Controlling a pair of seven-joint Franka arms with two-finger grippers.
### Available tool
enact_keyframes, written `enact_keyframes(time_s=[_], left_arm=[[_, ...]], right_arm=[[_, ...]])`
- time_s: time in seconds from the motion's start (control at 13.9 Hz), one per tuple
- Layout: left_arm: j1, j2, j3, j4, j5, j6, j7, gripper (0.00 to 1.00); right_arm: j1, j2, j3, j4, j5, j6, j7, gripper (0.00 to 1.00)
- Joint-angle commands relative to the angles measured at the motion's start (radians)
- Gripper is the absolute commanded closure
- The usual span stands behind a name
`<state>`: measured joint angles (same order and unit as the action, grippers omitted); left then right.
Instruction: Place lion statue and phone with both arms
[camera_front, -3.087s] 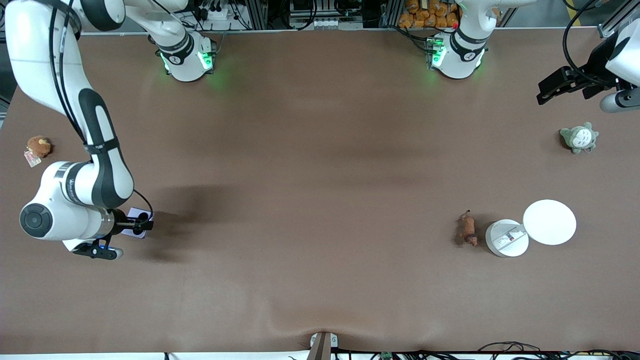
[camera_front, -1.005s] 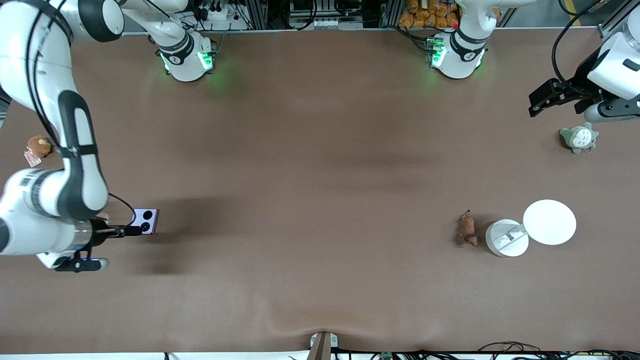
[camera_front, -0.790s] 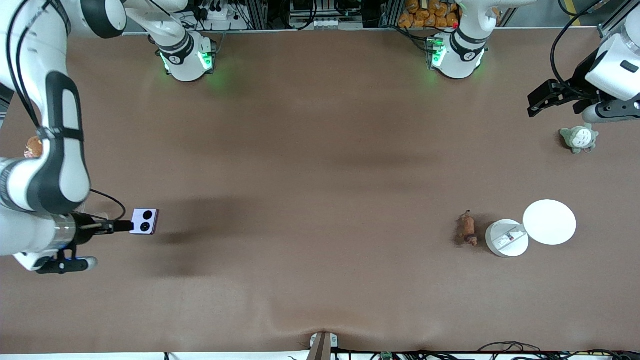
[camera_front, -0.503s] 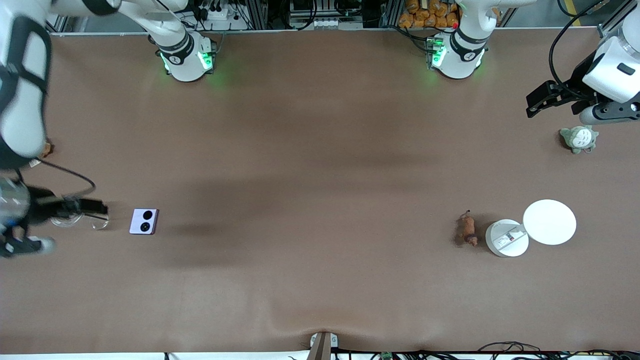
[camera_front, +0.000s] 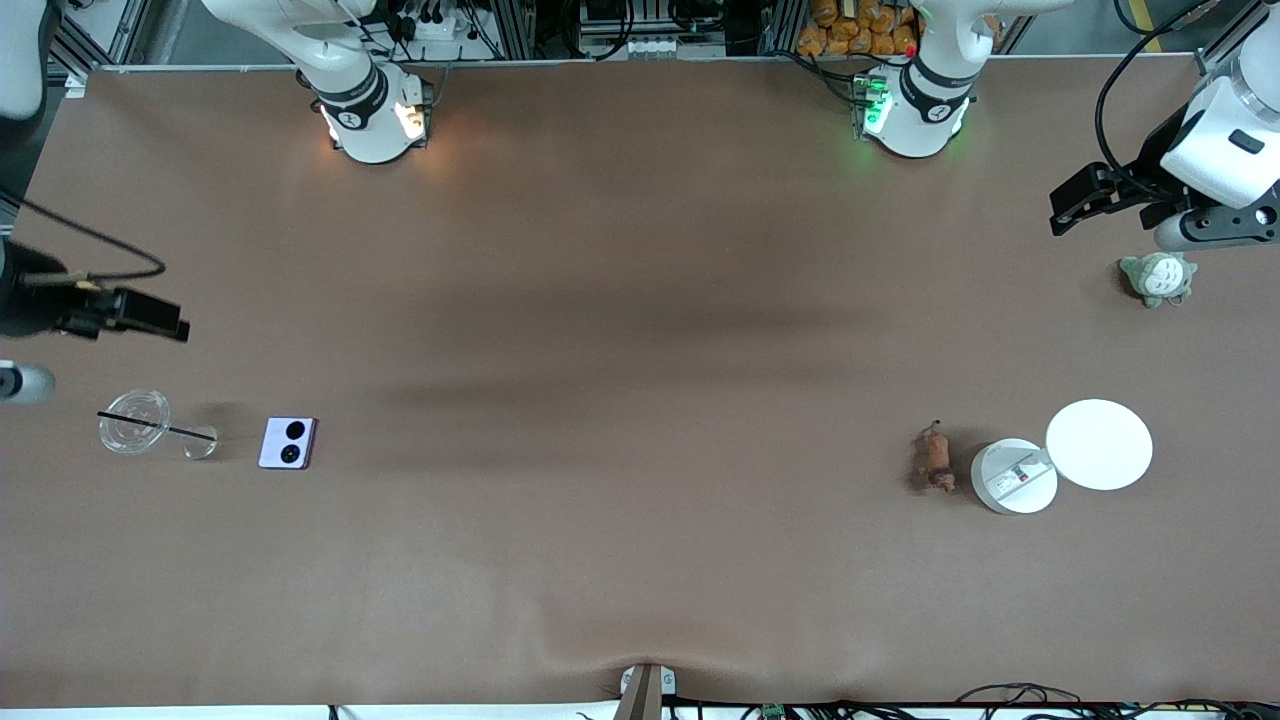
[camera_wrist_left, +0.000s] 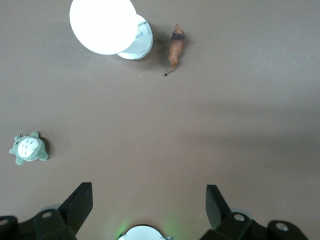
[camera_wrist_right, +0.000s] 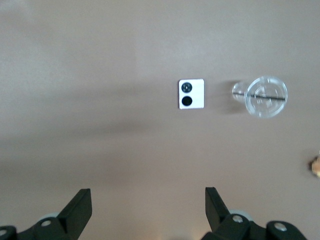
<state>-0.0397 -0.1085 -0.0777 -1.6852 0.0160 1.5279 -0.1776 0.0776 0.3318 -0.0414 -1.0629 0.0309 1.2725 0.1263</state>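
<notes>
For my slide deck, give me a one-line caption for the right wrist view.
Open right gripper high above the brown table, lavender flip phone lying beside a clear plastic cup.

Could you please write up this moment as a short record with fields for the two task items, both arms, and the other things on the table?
phone: the phone lies flat on the table beside a clear lidded cup, at the right arm's end
lion statue: the lion statue lies beside a white round container; white disc adjoining
left pincer: the left pincer, open, empty, over the table near a grey-green plush
right pincer: the right pincer, open, empty, raised
</notes>
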Motion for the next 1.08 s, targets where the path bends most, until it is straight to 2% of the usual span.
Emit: enact_keyframes(time_s=[0.0,0.14,0.29,0.57,0.79,1.01], left_arm=[[-0.002,-0.045,-0.002,-0.051,0.007,0.021,0.017,0.00],[-0.003,-0.046,-0.004,-0.056,0.007,0.025,0.017,0.00],[-0.003,-0.045,-0.010,-0.056,0.007,0.028,0.017,0.00],[-0.003,-0.037,-0.013,-0.030,0.009,0.026,0.017,0.00],[0.001,-0.028,-0.013,-0.002,0.012,0.020,0.017,0.00],[0.000,-0.019,-0.013,0.001,0.013,0.020,0.017,0.00]], right_arm=[[-0.009,-0.132,-0.003,-0.144,-0.022,0.030,0.035,0.00],[-0.016,-0.189,-0.005,-0.195,-0.020,0.039,0.035,0.00],[-0.050,-0.259,-0.003,-0.306,-0.011,0.108,0.035,0.00],[-0.035,-0.370,0.002,-0.491,-0.014,0.186,0.033,0.00],[-0.050,-0.366,-0.005,-0.491,-0.025,0.194,-0.124,0.00],[-0.050,-0.363,-0.005,-0.479,-0.026,0.192,-0.125,0.00]])
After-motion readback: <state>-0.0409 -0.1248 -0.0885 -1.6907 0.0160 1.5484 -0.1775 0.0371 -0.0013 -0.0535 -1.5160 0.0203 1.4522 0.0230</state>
